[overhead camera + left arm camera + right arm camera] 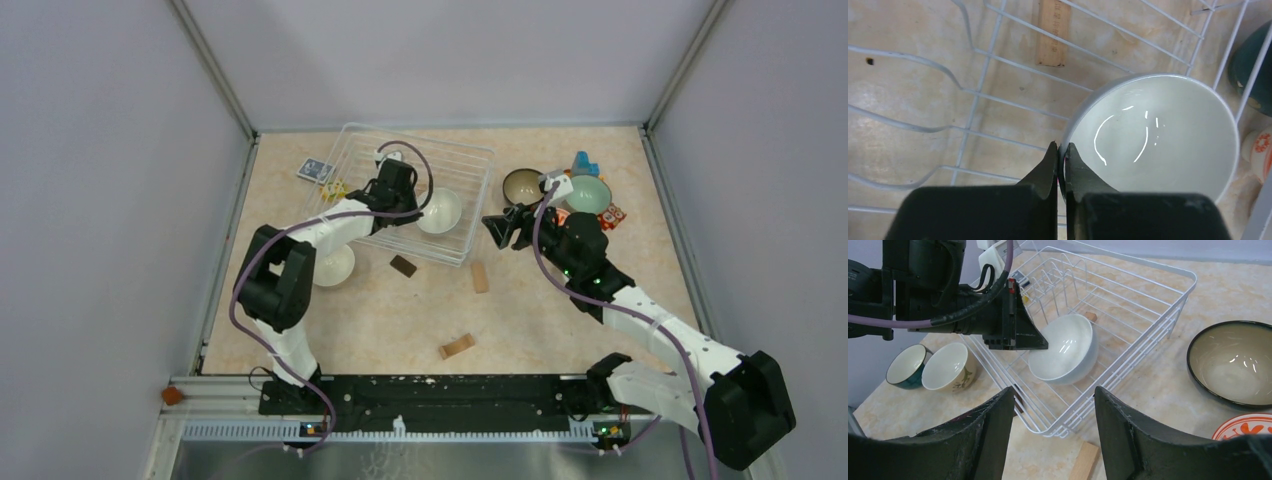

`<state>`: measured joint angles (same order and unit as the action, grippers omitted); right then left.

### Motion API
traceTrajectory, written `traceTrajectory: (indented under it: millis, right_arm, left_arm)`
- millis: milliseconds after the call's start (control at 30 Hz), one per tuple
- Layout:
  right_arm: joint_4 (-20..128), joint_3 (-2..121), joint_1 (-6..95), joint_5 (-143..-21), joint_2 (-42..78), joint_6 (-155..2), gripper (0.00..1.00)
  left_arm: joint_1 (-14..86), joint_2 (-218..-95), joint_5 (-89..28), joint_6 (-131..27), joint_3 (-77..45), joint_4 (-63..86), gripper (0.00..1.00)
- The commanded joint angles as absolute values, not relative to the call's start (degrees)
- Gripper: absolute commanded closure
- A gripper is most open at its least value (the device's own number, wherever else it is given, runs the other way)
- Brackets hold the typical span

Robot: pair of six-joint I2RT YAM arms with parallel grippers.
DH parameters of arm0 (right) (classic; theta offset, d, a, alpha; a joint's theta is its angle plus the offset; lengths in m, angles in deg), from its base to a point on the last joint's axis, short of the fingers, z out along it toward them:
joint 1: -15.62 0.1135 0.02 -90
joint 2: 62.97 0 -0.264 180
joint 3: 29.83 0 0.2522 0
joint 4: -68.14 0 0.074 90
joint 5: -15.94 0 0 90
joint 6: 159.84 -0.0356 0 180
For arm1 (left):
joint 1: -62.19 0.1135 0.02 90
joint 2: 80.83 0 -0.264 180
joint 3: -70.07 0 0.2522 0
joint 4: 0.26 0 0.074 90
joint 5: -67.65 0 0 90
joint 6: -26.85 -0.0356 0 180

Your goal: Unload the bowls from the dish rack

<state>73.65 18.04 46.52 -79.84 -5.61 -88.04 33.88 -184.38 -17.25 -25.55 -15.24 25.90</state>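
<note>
Dish rack [455, 150]: one white bowl [1153, 135] sits inside, tilted on the wires toward the rack's near right corner. Left gripper [1062, 150] reaches into the rack, jaws pinched narrow on that bowl's rim, one finger inside and one outside. Right gripper [1052, 400] hangs just outside the rack's right wall, jaws spread, holding nothing. Right of the rack: dark-rimmed beige bowl [1233, 362], pale green bowl [588, 193]. Left of the rack: teal bowl [905, 365] and cream bowl [950, 365], side by side. Wooden block [480, 277] near the rack's front corner.

Teal bowl [1263, 75] and orange-patterned bowl [1259, 152], both partly beyond the left wrist view's right edge.
</note>
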Motion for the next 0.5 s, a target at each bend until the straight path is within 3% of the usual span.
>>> traceTrajectory:
  millis: [0, 467]
  right_arm:
    - [75.68, 18.05, 46.33, -79.34, -6.38, -87.59, 0.40]
    - [73.52, 20.02, 46.37, -79.07, -5.47, -87.42, 0.41]
  left_arm:
    - [33.63, -178.51, -13.27, -26.72, -15.30, 23.26, 1.00]
    - [33.63, -162.88, -10.98, -29.66, -10.09, 19.07, 1.00]
